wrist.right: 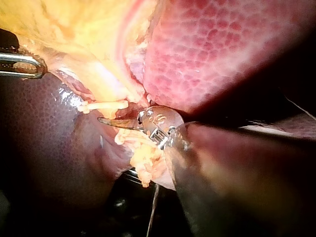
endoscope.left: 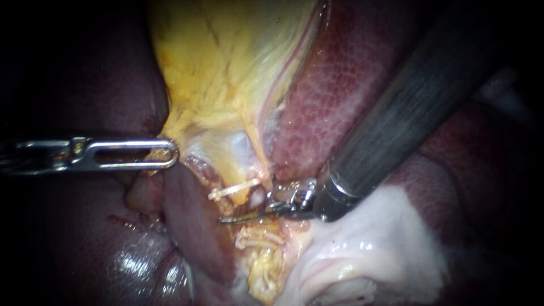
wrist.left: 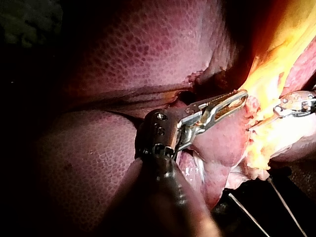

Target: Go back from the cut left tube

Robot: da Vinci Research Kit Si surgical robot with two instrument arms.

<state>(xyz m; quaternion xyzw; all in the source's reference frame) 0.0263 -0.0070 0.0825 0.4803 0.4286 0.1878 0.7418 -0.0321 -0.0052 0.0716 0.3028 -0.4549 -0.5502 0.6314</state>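
My left instrument [endoscope.left: 170,153] comes in from the left, its slotted jaws shut on the yellow edge of the gallbladder [endoscope.left: 226,56]; in the left wrist view its jaws [wrist.left: 241,97] lie together on that fatty edge. My right instrument [endoscope.left: 228,219] reaches in from the upper right. Its thin blades are shut and point left, in the gap between a white clip [endoscope.left: 235,190] on the upper stump of the tube and more white clips [endoscope.left: 260,238] on the lower stump. The right wrist view shows the blade tip [wrist.right: 103,120] just below the upper clip [wrist.right: 103,105].
Dark red liver [endoscope.left: 340,85] lies to the right of the gallbladder, partly behind my right instrument's shaft [endoscope.left: 408,107]. Pale white tissue [endoscope.left: 385,238] spreads beneath that shaft. More liver [endoscope.left: 73,238] fills the lower left. A fleshy lobe [endoscope.left: 192,221] sits left of the clips.
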